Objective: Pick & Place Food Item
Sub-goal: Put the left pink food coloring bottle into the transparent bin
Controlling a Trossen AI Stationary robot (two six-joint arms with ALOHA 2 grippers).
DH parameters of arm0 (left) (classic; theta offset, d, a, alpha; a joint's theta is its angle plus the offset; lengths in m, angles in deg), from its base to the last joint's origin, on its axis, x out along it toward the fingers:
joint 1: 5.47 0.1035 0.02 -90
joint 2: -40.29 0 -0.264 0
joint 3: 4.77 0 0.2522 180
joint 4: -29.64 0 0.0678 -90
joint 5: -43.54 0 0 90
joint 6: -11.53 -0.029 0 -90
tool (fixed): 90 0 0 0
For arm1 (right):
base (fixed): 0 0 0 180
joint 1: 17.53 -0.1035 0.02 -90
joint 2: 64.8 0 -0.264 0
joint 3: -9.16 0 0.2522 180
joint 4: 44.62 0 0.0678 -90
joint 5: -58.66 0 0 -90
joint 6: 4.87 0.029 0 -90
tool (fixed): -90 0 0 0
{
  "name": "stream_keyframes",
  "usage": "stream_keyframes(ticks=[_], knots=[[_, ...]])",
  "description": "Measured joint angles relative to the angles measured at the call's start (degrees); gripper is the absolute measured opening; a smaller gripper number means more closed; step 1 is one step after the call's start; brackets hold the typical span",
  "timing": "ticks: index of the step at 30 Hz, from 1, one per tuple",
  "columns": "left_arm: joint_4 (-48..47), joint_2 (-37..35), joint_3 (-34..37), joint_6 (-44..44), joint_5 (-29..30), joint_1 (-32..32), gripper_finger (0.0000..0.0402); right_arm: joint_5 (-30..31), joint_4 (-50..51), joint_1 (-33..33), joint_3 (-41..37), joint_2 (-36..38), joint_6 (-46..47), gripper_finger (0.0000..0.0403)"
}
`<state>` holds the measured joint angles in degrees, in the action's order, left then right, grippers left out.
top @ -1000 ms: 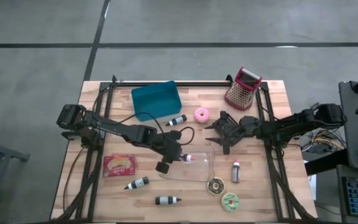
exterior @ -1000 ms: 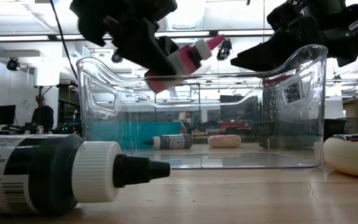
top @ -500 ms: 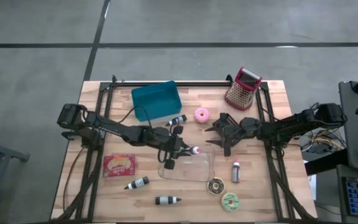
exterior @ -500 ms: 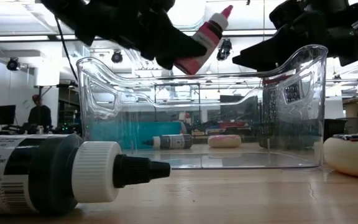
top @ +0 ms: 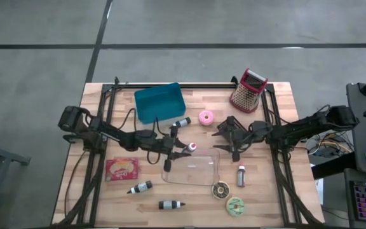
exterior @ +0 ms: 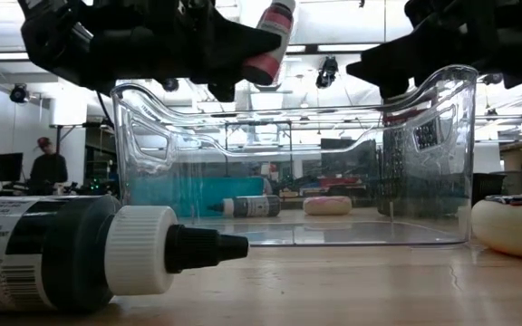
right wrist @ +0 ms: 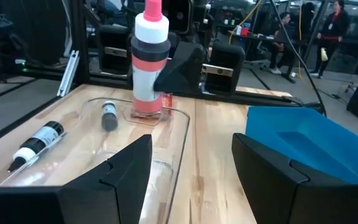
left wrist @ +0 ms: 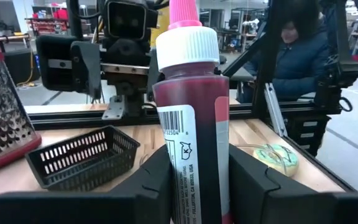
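A red food-colouring bottle (left wrist: 191,124) with a white cap and pink tip stands upright in my left gripper (top: 183,148), which is shut on it. In the high view it hangs above the far rim of the clear plastic bin (top: 192,168); the low view shows the bottle (exterior: 272,34) above the bin's wall (exterior: 442,154). My right gripper (top: 224,137) stands open at the bin's far right corner with nothing between its fingers (right wrist: 126,168). My left gripper pinches the bottle's body (left wrist: 219,180) below the cap, one finger (left wrist: 151,186) on each side. The fingers come level from the table's left and lie across the bottle. The bottle stands upright, tip up, lifted clear of the bin and the table.
A teal bin (top: 159,102), a grater (top: 248,89) and a pink donut (top: 206,117) stand at the far side. Dark bottles (top: 140,187) (top: 171,204) (top: 241,175), two donuts (top: 220,189) (top: 236,205) and a red packet (top: 122,168) lie around the clear bin.
My left gripper has tipped from slanting downward to level and risen a little. The bottle in it has swung from lying sideways over the bin to standing upright with its tip up, now over the bin's far rim.
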<state>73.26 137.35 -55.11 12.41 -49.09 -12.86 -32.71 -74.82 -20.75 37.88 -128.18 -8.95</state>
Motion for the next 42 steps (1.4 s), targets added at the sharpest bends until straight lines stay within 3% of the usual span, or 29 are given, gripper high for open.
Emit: stream_keyframes(ticks=[5,15,23,32,42], knots=[[1.4,3.1,-1.5,0.0,1.4,0.0,0.0113,-0.3,-0.4,-1.6,0.0,-0.5,0.7,0.0219],[8.4,9.2,-2.7,-1.9,1.3,0.0,0.0113,-0.1,-11.0,-5.9,-0.3,-1.5,1.0,0.0219],[7.7,9.3,-3.4,-1.9,1.1,0.0,0.0113,1.6,-21.7,-5.7,1.1,-11.8,1.5,0.0219],[6.8,9.3,-3.5,-1.9,0.9,0.0,0.0113,1.4,-21.1,-5.5,7.9,-17.8,1.1,0.0219],[6.4,9.3,-3.4,-2.0,0.7,0.0,0.0113,-0.3,-16.5,-5.5,11.1,-17.8,1.8,0.0219]])
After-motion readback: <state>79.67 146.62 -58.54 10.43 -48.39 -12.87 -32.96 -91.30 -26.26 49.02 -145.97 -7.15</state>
